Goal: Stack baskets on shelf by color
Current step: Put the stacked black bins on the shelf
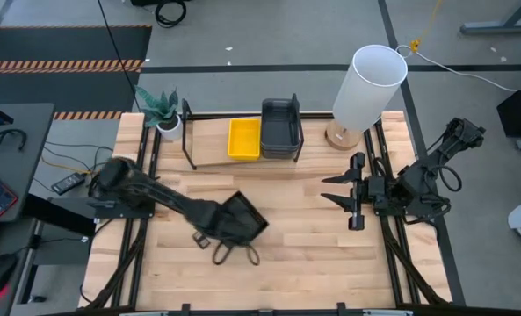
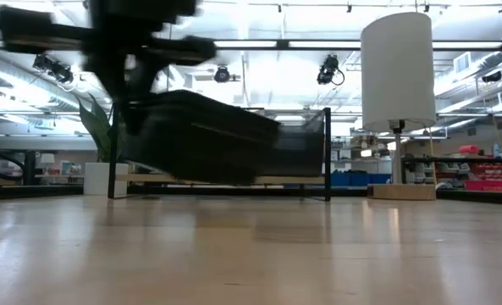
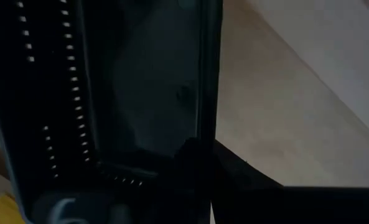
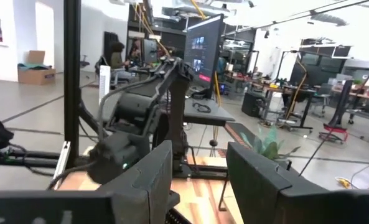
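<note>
My left gripper is over the middle of the table, shut on a black basket whose wall has rows of small holes. The low view shows that basket in the air in front of the shelf. The shelf stands at the far edge. A yellow basket rests on its board, with a stack of dark baskets beside it. My right gripper waits open at the table's right side, its fingers apart and holding nothing. My left gripper holds the black basket by one wall near the rim, coming from above. A dark finger lies against that wall; the other is hidden by the basket. The basket hangs tilted below the gripper, lifted clear of the table.
A tall white lamp stands on a wooden foot at the far right, close to the shelf's right end. A potted plant sits by the shelf's left end. Bare tabletop lies between the arms and toward the near edge.
</note>
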Action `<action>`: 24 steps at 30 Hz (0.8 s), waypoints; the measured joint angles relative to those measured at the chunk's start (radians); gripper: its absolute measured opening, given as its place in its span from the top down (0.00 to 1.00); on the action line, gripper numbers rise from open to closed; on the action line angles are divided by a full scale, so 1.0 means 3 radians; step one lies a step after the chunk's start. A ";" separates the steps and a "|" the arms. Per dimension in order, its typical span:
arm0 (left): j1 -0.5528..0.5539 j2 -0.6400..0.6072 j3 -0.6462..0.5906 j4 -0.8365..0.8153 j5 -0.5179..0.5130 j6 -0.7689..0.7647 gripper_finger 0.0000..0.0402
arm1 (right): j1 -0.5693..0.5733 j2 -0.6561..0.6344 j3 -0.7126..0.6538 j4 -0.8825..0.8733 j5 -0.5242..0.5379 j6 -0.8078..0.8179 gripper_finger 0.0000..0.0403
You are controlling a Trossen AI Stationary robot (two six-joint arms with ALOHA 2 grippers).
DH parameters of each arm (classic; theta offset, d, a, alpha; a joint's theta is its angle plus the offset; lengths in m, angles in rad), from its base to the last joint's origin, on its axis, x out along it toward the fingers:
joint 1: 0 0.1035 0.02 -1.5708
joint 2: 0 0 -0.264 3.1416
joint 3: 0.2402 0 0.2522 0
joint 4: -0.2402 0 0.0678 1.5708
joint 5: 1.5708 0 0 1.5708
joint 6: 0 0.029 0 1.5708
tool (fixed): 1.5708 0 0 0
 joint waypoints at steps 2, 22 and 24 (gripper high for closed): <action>-0.0002 -0.0247 -0.0293 0.0093 0.0028 0.0004 0.95 | -0.0002 -0.0001 0.0000 0.0056 0.0000 -0.0033 0.61; 0.0111 -0.0744 -0.1494 0.0301 0.0140 0.0705 0.89 | -0.0087 0.0045 0.0000 0.0104 0.0000 -0.0170 0.61; 0.0125 -0.0743 -0.1496 0.0288 0.0144 0.0623 0.81 | -0.0086 0.0045 0.0000 0.0105 0.0000 -0.0164 0.61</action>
